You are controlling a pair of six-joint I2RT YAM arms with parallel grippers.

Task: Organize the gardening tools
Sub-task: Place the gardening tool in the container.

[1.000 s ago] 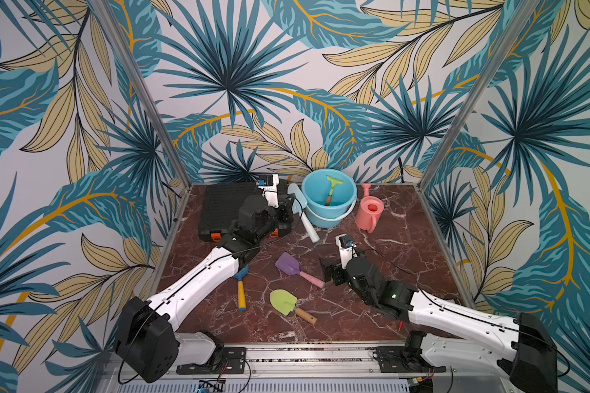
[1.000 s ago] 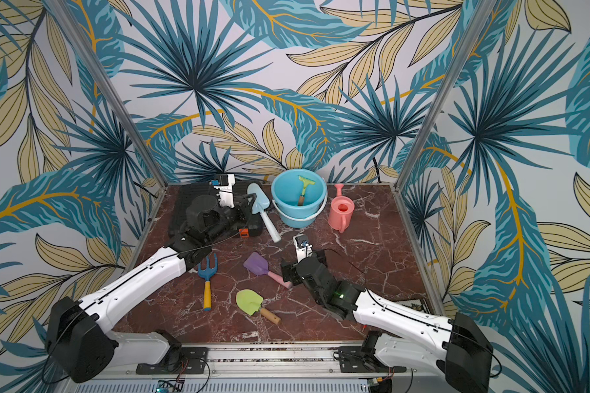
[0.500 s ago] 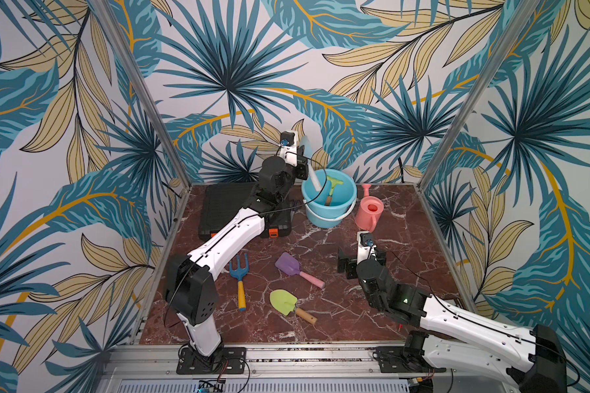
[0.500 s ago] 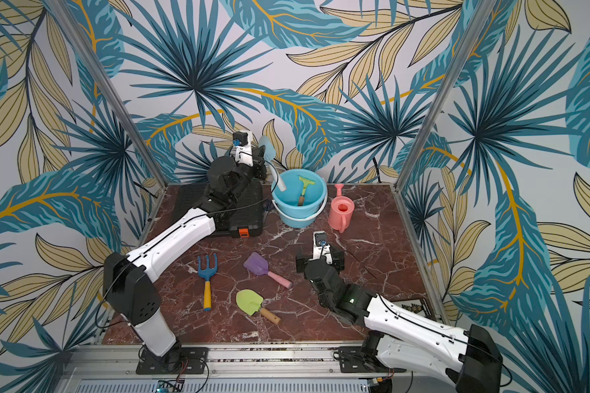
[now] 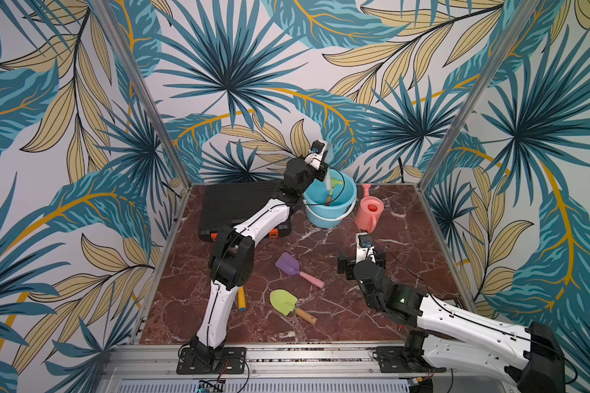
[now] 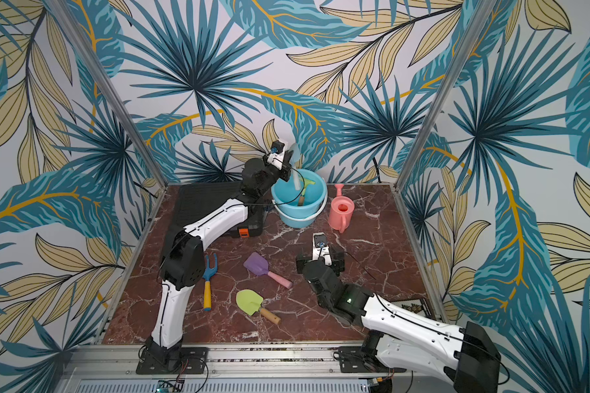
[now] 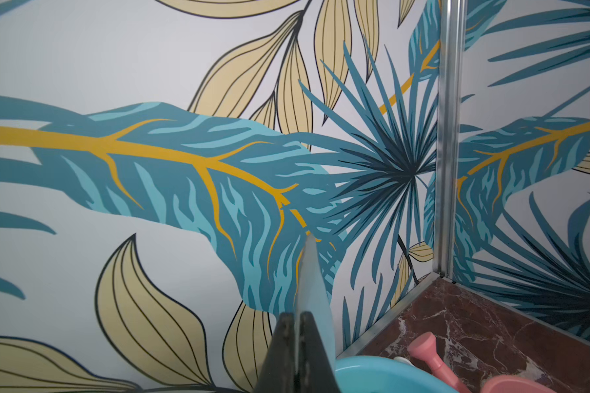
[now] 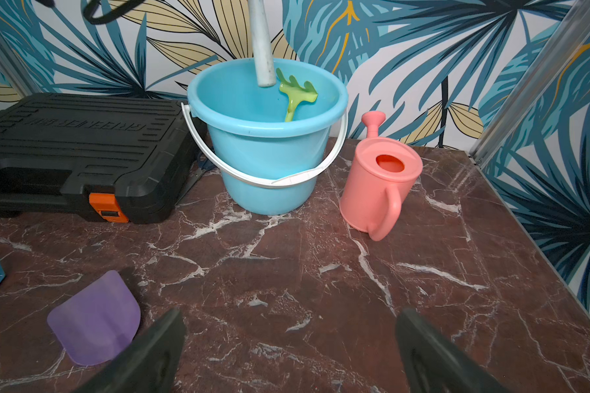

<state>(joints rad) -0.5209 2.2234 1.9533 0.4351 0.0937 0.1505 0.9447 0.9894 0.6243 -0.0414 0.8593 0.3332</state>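
The bench (image 8: pixel 321 272) looks like dark red marble with white veins, smooth and faintly glossy. At its far edge the blue bucket (image 8: pixel 263 163) is smooth plastic with a soft sheen, the pink watering can (image 8: pixel 372 190) matt plastic, the black case (image 8: pixel 65 136) ribbed matt plastic. The green rake (image 8: pixel 297 93) shines; the light blue trowel (image 8: pixel 261 41) has a dull, chalky handle. The purple scoop (image 8: pixel 96 316) is matt, opaque plastic. The green shovel (image 5: pixel 281 301) has a wood-like handle. The corner posts (image 7: pixel 447 136) are brushed metal.

Our left arm (image 5: pixel 261 217) stretches far back and upward, its left gripper (image 7: pixel 298 323) pinched tight on a light blue plastic trowel (image 7: pixel 312 282). Our right arm (image 5: pixel 464 326) lies low and forward, right gripper (image 8: pixel 290 323) spread wide, empty.
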